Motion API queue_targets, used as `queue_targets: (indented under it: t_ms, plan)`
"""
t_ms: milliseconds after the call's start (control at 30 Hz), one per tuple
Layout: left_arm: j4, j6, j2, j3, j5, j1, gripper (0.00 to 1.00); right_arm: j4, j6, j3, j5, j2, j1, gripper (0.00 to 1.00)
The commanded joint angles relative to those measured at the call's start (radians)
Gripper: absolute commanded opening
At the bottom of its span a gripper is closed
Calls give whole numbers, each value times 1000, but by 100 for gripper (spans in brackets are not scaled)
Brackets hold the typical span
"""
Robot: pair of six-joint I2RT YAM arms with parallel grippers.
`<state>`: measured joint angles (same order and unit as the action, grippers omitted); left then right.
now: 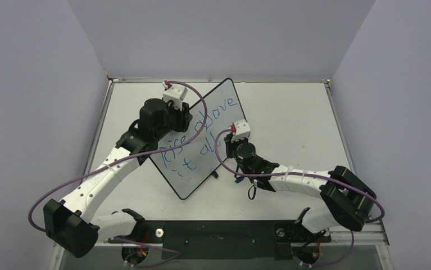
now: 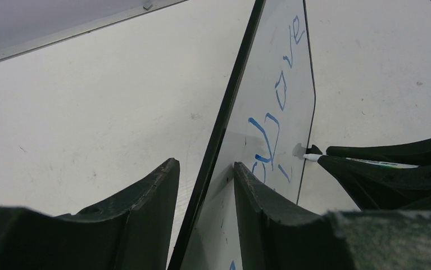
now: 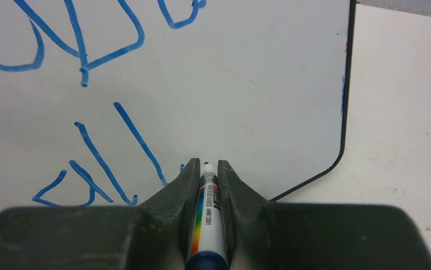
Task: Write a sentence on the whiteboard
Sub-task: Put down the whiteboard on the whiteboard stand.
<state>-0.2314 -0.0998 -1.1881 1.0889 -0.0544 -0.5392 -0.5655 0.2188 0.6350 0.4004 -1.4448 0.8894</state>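
Note:
The whiteboard [image 1: 187, 183] stands slanted across the middle of the table, with the sentence [image 1: 202, 135] in blue reading "Rise above it all" on two lines. My left gripper [image 1: 186, 115] holds the board's upper left edge. In the left wrist view the black-framed whiteboard [image 2: 291, 73] runs between the left gripper's [image 2: 204, 163] fingers, with one finger on its written face. My right gripper [image 3: 208, 162] is shut on a white marker [image 3: 208, 214] with a rainbow label. The marker's tip sits at the whiteboard [image 3: 258, 73], just right of the last blue letters [image 3: 98, 152].
One small black foot [image 1: 215, 174] of the board rests on the white table [image 1: 291, 112]. Grey walls close in the table at the back and on both sides. The two arm bases sit on a black strip [image 1: 218, 230] at the near edge.

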Motion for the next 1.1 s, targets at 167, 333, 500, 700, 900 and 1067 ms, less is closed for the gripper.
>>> queue_targets:
  t_ms: [167,333,500,700,900,1067]
  plan:
    - [90,6,8,44,9,-10,0,117,-33,-20,38,255,-7,0]
    - [89,-2,-6,45,5,-13,0,129,-85,-23,64,305,-12,0]
    - [56,-21,-65,72,5,-37,0,125,-112,-33,91,321,-31,0]
    - [15,-66,-110,108,-22,-41,0,113,-103,-75,112,378,-54,0]
    - [-53,-107,-142,126,-46,-41,0,109,-70,-99,110,408,-94,0]
    - [-110,-120,-170,112,-91,-37,0,107,-45,-110,93,413,-117,0]
